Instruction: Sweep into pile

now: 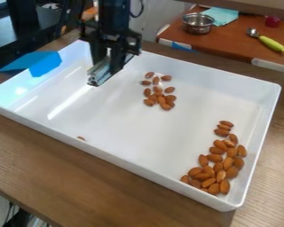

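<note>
"Where do the almonds lie?"

"Inside the tray (108,119), in three lots: a big heap (221,176) at its near right corner, a small cluster (161,99) toward its far wall, and a lone almond (81,138) by its near wall, left of the heap."

"And the gripper (96,82)?"

"Over the tray's far left part. It's holding a short metal bar between its fingers."

"What could spoil the sweep?"

"The bar is only about as wide as the cluster. Push the cluster off-centre and almonds could slip round its sides and scatter across the tray. Too high, it may skim over them; too low, it might scrape the tray's floor or shove the whole tray."

"And the loner?"

"Easily missed. Against the tray's near wall there's little room to get behind it."
</note>
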Motion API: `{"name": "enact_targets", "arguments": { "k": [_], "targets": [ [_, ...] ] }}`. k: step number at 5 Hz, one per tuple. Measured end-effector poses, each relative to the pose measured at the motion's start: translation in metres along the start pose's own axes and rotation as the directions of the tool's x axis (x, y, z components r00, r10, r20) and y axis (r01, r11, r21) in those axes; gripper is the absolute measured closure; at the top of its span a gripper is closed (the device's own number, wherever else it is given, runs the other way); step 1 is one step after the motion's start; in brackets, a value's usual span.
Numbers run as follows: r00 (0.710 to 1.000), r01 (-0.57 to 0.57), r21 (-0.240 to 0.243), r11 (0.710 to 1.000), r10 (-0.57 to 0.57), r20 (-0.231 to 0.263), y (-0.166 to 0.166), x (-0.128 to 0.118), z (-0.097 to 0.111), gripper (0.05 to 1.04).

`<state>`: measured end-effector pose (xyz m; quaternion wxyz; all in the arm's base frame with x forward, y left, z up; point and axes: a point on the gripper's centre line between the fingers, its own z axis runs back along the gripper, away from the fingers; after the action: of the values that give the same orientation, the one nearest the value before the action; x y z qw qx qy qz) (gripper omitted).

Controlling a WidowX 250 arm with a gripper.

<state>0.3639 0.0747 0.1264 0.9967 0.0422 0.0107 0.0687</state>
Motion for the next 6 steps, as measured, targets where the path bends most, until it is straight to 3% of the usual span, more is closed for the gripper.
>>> {"name": "enact_targets", "arguments": {
  "k": [1,2,4,6],
  "targets": [
    [1.0,-0.023,0.037,0.999,0.023,0.015,0.003,0.012,-0.007,0.704],
    [1.0,-0.017,0.076,0.997,0.018,-0.007,-0.009,0.017,-0.021,0.704],
    [1.0,0.005,0.14,0.99,-0.004,-0.003,-0.033,0.026,-0.032,0.704],
    [1.0,0.029,0.166,0.986,-0.027,-0.012,-0.057,0.023,-0.033,0.704]
  ]
}}
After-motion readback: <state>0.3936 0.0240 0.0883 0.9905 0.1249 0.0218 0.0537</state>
